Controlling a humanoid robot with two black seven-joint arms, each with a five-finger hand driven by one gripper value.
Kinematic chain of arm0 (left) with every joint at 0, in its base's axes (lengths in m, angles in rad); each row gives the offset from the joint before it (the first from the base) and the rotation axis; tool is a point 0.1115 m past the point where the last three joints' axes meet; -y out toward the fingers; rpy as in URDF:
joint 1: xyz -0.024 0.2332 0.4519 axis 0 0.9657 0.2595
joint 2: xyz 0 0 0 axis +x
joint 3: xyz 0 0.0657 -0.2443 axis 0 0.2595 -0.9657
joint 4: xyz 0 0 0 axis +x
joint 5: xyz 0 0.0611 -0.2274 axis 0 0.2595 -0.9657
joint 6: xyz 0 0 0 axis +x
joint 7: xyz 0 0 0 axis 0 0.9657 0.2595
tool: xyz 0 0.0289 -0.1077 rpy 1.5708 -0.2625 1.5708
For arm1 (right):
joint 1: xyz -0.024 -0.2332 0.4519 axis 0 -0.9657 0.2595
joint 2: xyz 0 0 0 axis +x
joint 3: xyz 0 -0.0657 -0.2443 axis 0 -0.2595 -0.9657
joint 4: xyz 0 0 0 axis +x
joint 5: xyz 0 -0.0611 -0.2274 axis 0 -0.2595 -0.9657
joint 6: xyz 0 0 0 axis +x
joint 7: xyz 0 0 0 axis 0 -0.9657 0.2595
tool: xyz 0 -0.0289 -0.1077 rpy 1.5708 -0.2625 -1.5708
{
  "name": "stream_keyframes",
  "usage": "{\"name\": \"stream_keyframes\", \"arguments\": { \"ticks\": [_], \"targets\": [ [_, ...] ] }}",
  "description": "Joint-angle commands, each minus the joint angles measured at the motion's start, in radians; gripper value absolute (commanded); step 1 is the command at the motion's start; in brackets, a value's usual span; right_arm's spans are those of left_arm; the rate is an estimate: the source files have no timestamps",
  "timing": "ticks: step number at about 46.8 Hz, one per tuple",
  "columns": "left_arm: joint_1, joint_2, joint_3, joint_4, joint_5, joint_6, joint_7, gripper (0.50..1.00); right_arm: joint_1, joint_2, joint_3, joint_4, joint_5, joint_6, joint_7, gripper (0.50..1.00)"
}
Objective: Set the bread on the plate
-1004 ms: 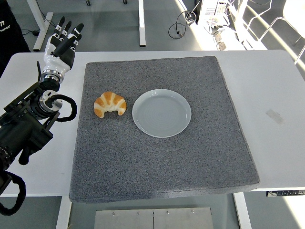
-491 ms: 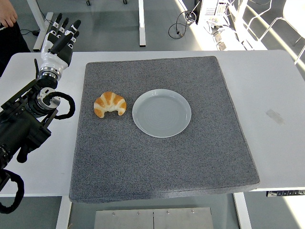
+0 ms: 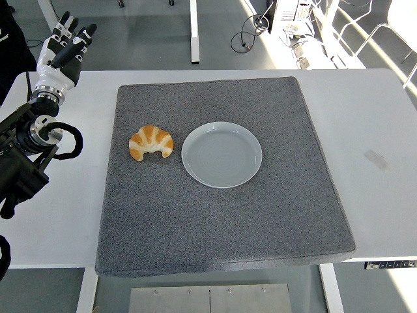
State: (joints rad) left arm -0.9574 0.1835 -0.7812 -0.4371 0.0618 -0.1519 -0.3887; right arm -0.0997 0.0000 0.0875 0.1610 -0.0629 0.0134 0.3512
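One bread (image 3: 151, 142) lies well apart from left robot hand (image 3: 61, 53).

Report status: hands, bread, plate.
Left hand open, over table's far-left corner, holding nothing. Croissant on grey mat, just left of plate. Plate empty, nothing between them.

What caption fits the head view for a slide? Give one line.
Croissant lies on the grey mat just left of the empty plate; the left robot hand hovers open at the table's far-left corner.

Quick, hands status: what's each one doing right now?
Left robot hand: open, fingers extended, holding nothing, at the table's far left edge.
Right robot hand: not in view.
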Motion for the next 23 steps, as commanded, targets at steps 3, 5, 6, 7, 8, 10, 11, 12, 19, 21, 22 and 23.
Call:
{"name": "stream_keyframes", "arguments": {
  "ticks": [3,5,6,7,8,10,11,12,19,21,22,23],
  "targets": [
    [-0.007,0.004,0.017,-0.002,0.000,0.000,0.004,0.980,0.000,0.000,0.000,0.000,0.000,0.000,0.000,1.000],
    [-0.007,0.004,0.017,0.000,0.000,0.000,0.010,0.980,0.000,0.000,0.000,0.000,0.000,-0.001,0.000,1.000],
    [-0.007,0.005,0.019,-0.002,0.000,0.000,0.016,0.980,0.000,0.000,0.001,0.000,0.000,0.000,0.000,1.000],
    [-0.007,0.005,0.019,-0.002,0.000,0.000,0.022,0.980,0.000,0.000,0.000,0.000,0.000,0.000,0.000,1.000],
    [-0.007,0.005,0.020,-0.002,0.000,0.000,0.030,0.980,0.000,0.000,0.000,0.000,0.000,-0.001,0.000,1.000],
    [-0.007,0.005,0.026,-0.002,0.000,0.000,0.047,0.980,0.000,0.000,0.000,0.000,0.000,0.000,0.000,1.000],
    [-0.009,0.005,0.033,-0.002,0.000,0.000,0.054,0.978,0.000,0.000,0.000,0.000,0.000,0.000,0.000,1.000],
    [-0.010,0.005,0.042,-0.002,0.001,0.000,0.063,0.978,0.000,0.000,0.000,0.000,0.000,0.000,0.002,1.000],
    [-0.014,0.033,0.092,-0.005,0.000,0.002,0.074,0.978,0.000,0.000,0.000,0.000,0.000,0.000,0.000,1.000],
    [-0.015,0.033,0.099,-0.017,0.000,0.002,0.074,0.978,0.000,0.000,0.000,0.000,0.000,-0.001,0.000,1.000],
    [-0.017,0.034,0.100,-0.026,0.000,0.003,0.076,0.978,0.000,0.000,0.000,0.000,0.000,0.000,0.000,1.000],
    [-0.017,0.036,0.100,-0.038,0.000,0.006,0.076,0.977,0.000,0.000,0.001,0.000,0.000,0.000,0.000,1.000]
  ]
}}
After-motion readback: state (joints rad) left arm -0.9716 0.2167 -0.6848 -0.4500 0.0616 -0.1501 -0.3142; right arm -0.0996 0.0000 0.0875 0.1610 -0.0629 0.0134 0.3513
